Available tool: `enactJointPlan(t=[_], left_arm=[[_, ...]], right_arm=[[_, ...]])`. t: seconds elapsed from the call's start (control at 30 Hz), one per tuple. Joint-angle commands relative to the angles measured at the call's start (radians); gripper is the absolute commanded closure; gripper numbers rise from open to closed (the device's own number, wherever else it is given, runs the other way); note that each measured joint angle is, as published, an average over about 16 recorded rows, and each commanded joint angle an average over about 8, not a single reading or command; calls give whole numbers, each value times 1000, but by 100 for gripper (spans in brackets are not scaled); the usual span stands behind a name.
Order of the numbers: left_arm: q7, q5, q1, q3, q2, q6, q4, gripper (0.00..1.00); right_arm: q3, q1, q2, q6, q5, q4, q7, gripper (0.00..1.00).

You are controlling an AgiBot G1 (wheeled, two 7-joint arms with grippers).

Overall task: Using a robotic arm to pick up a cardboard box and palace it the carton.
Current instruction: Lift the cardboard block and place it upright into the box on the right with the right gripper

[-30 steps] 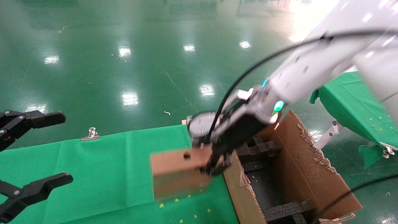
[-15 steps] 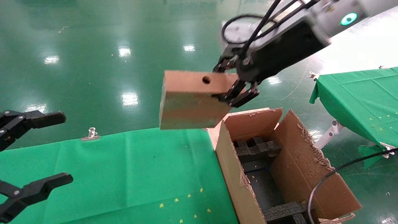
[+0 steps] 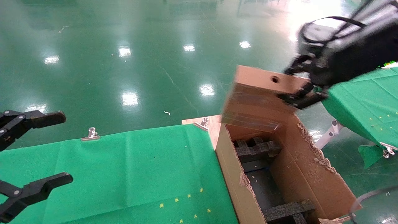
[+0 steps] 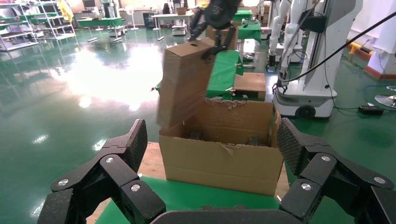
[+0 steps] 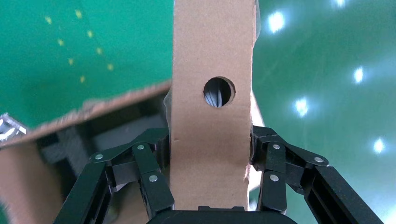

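My right gripper is shut on the small brown cardboard box with one round hole in its narrow face. It holds the box in the air above the far end of the large open carton. In the right wrist view the fingers press both sides of the box. The carton has ragged flaps and black foam inserts inside. In the left wrist view the held box hangs tilted over the carton. My left gripper is open and empty at the left edge.
The green cloth table lies left of the carton, with a metal clip at its far edge. A second green-covered table stands at the right. Shiny green floor lies beyond.
My right gripper has lifted the cardboard box off the green table and carried it to the right, to above the carton. The left gripper has not moved.
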Motion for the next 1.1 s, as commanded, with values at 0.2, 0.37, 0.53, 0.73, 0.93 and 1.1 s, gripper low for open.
enactJointPlan(t=[0.2, 0.37, 0.53, 0.73, 0.93, 1.1], left_arm=[[0, 0, 0, 0, 0, 0, 0, 0], [0, 0, 0, 0, 0, 0, 0, 0], [0, 0, 0, 0, 0, 0, 0, 0], [0, 0, 0, 0, 0, 0, 0, 0], [0, 0, 0, 0, 0, 0, 0, 0], [0, 0, 0, 0, 0, 0, 0, 0]], right_arm=[[-113, 78, 154, 0, -20, 123, 104, 100], [-176, 120, 228, 3, -24, 209, 176, 100], [-215, 148, 267, 2, -27, 261, 216, 100], [-222, 148, 271, 9, -26, 267, 222, 100], [-241, 115, 297, 82, -29, 281, 343, 100], [-268, 79, 342, 171, -82, 367, 564, 100]])
